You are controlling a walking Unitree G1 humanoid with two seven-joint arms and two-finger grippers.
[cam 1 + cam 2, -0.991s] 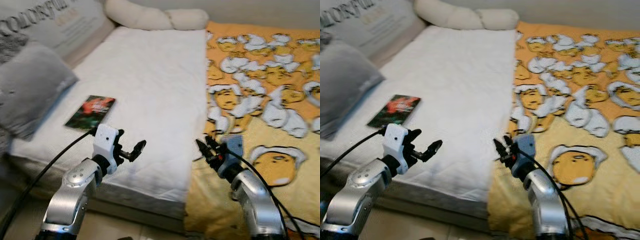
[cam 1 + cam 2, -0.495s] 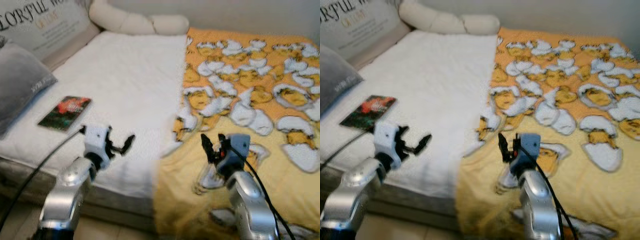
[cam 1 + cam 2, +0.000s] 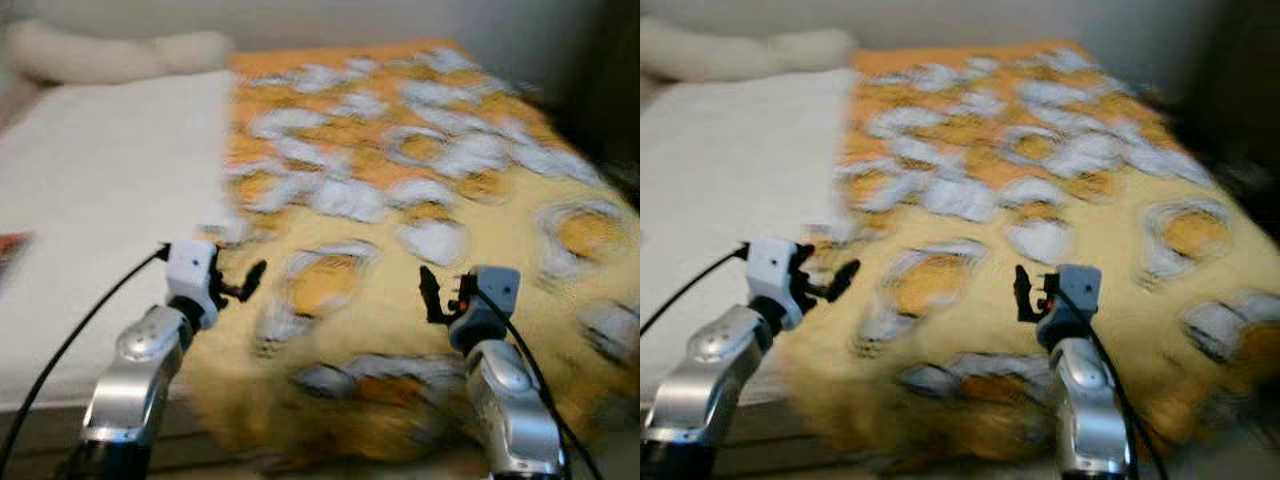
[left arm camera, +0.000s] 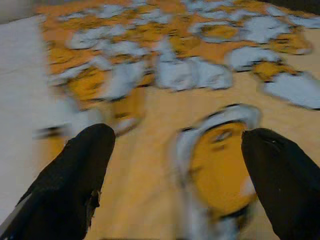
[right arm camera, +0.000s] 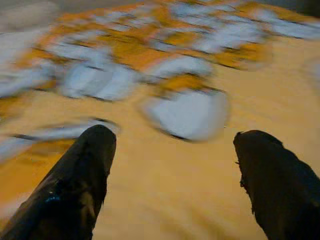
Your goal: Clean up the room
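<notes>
Bedroom, views blurred by motion.

Bed (image 3: 90,180): spans the frame; bare white sheet on the 9 o'clock half, patterned blanket on the rest.

Blanket (image 3: 420,200): yellow-orange, printed with white and grey-blue cartoon figures; covers the bed from centre to 3 o'clock and drapes over the near edge at 6 o'clock. Its edge along the white sheet looks uneven, though blur hides detail.

Pillow (image 3: 110,55): long, cream, bolster-shaped; lies across the head of the bed at 11 o'clock.

Book (image 3: 8,245): a dark sliver with a red patch at the 9 o'clock edge, on the white sheet; mostly cut off.

Left end effector (image 3: 243,282): released, fingers (image 4: 75,175) spread apart, nothing between them; held above the blanket close to its boundary with the sheet, at 7 o'clock.

Right end effector (image 3: 428,292): released, fingers (image 5: 80,175) spread wide, empty; held above the blanket at 5 o'clock.

Cables (image 3: 70,350): black, running back along each silver arm.
</notes>
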